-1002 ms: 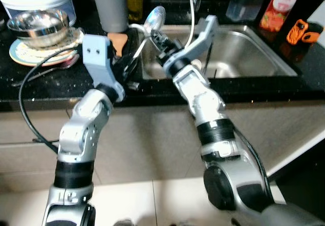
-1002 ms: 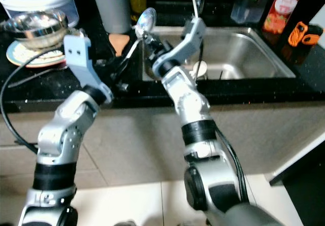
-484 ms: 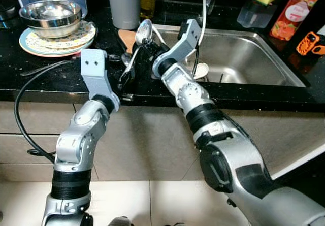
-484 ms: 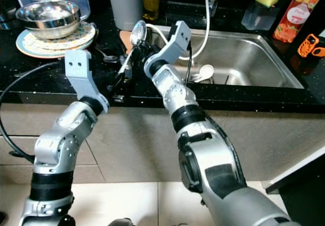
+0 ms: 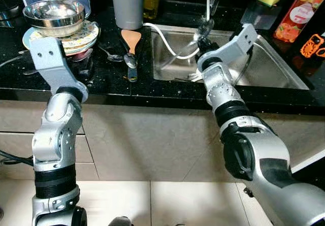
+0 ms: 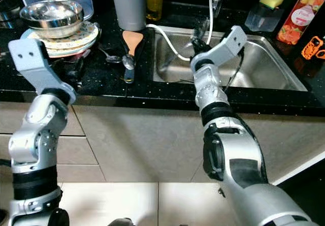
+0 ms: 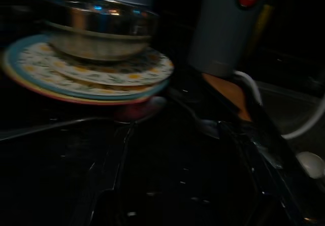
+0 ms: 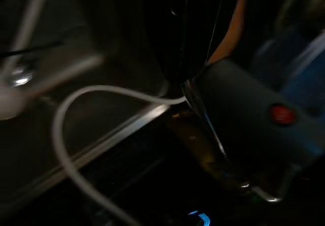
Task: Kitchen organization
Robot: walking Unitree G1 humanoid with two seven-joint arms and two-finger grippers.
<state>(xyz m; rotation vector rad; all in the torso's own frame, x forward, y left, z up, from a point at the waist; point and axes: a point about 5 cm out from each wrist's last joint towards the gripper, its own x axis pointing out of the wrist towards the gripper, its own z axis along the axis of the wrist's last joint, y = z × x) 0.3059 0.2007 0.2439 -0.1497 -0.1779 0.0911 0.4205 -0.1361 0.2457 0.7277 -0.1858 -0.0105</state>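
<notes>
While a metal spoon [image 5: 204, 30] is held clamped in the right gripper [image 5: 202, 39] over the sink's [image 5: 277, 71] basin, it is judged light, stiff and slippery, best gripped at the handle; whether the left gripper's [image 6: 76, 69] claw is parted cannot be told

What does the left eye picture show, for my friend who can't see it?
A robot stands at a black kitchen counter with its right end effector holding a spoon over the steel sink. To the left, a metal bowl sits on stacked plates, near a grey jug and a wooden spatula.
</notes>
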